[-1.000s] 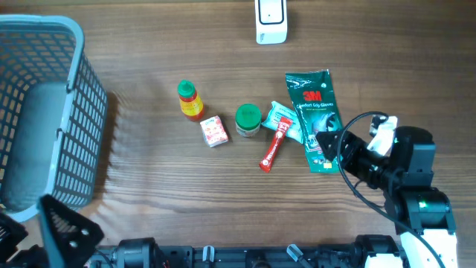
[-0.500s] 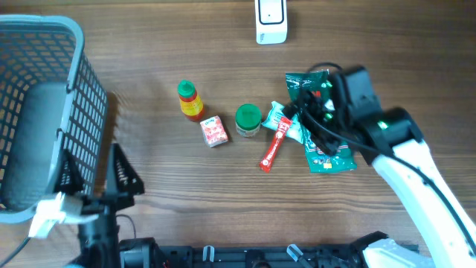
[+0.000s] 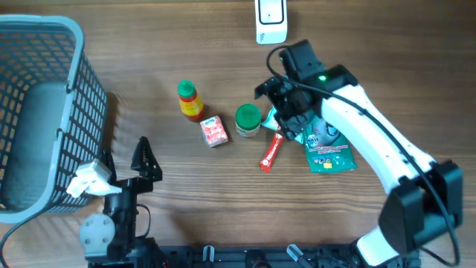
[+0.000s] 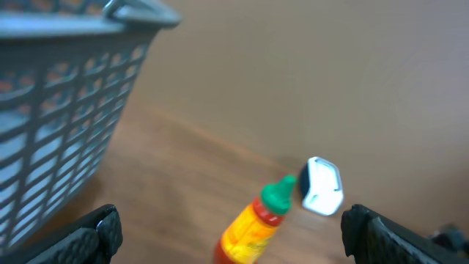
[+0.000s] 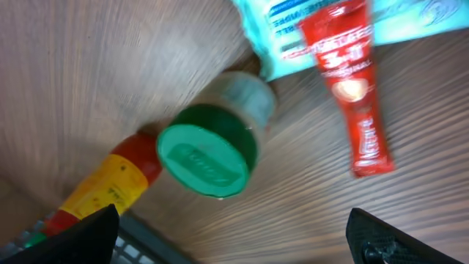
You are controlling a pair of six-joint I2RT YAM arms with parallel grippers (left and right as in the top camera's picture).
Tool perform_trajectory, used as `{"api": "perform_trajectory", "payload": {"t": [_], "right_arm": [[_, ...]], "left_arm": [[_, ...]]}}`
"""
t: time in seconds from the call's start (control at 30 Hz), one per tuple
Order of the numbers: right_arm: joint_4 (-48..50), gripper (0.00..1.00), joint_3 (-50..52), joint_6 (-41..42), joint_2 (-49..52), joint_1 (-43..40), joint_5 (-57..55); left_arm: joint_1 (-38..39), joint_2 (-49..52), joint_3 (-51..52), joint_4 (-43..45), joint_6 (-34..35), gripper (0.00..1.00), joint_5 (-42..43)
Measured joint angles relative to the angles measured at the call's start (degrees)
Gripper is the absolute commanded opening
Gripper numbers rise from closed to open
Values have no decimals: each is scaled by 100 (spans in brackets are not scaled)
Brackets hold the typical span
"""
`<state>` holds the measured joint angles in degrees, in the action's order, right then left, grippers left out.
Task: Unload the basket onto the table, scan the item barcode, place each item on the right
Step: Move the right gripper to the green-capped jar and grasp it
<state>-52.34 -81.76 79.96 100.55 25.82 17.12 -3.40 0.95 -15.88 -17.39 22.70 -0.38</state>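
The items lie in a row mid-table: a sauce bottle point(image 3: 189, 100) with a green cap, a small red-and-white box point(image 3: 213, 132), a green-lidded jar point(image 3: 248, 120), a red sachet point(image 3: 273, 151), and a teal glove pack point(image 3: 327, 149) partly under my right arm. The white scanner point(image 3: 271, 20) stands at the far edge. My right gripper point(image 3: 277, 110) hovers open just above the jar point(image 5: 209, 150) and sachet point(image 5: 352, 95), holding nothing. Near the front left my left gripper point(image 3: 125, 160) is open and empty, facing the bottle point(image 4: 256, 224) and scanner point(image 4: 322, 187).
A tall blue-grey mesh basket point(image 3: 44, 112) fills the left side, close to my left gripper, and also shows in the left wrist view point(image 4: 66, 110). Bare wooden tabletop point(image 3: 186, 193) runs along the front between the arms.
My right arm has swung from the right edge of the glove pack to above the jar. My left arm has come down from the front left corner and moved right.
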Motion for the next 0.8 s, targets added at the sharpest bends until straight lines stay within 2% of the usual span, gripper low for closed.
{"api": "perform_trajectory", "payload": {"t": [0.2, 0.5, 0.67, 0.8], "right_arm": [[-92, 99, -748, 463, 608, 186, 46], [-273, 99, -765, 1023, 1290, 260, 133], [212, 99, -765, 1613, 1469, 407, 337], [227, 88, -765, 2041, 1834, 555, 535]], "left_arm": [[0, 0, 260, -125, 11, 100, -295], [0, 0, 330, -570, 15, 100, -450], [0, 0, 330, -798, 15, 100, -452], [0, 0, 339, -1049, 15, 100, -452]]}}
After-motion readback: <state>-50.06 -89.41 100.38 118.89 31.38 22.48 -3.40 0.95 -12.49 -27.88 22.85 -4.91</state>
